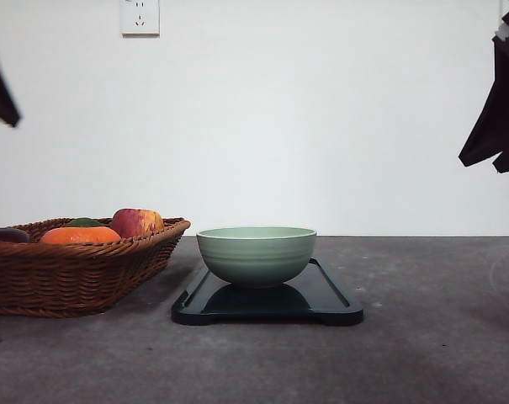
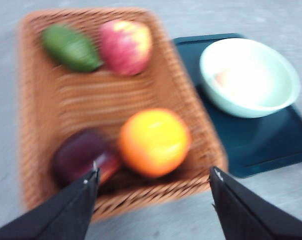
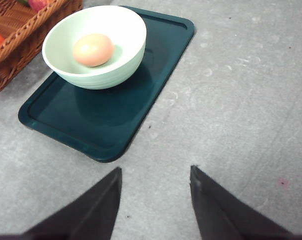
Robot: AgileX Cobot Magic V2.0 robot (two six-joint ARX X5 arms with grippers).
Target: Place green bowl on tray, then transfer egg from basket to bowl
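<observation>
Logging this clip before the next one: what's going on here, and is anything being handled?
Nothing is being held. The green bowl sits on the tray with the egg inside it. The basket stands beside the tray, holding other produce, including an apple and an orange. Both arms are raised clear: the left gripper hangs open above the basket, the right gripper open over bare table near the tray. The task looks done.
</observation>
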